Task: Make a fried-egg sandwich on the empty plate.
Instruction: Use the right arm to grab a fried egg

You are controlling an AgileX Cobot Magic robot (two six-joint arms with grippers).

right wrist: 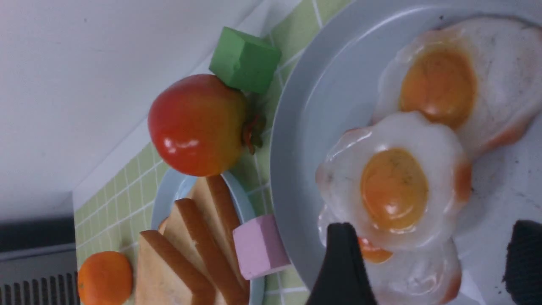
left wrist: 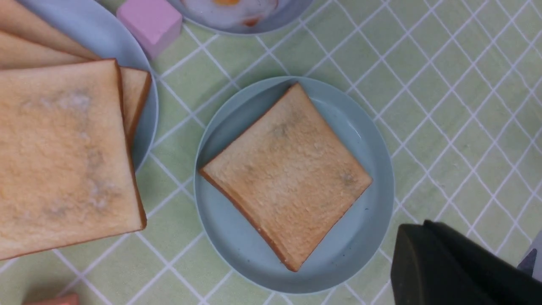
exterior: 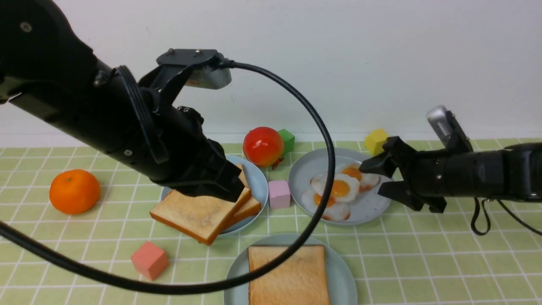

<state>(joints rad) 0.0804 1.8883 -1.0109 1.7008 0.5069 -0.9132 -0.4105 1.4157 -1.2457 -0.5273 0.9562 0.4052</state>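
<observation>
Green-checked worktop: left pincer is shut and empty aloft; right pincer, spread wide, should nip the top egg by its white and lay it on the plated toast first.

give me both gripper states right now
Left gripper: closed, holding nothing, held up at a tilt.
Right gripper: open, holding nothing, by the fried eggs.
</observation>
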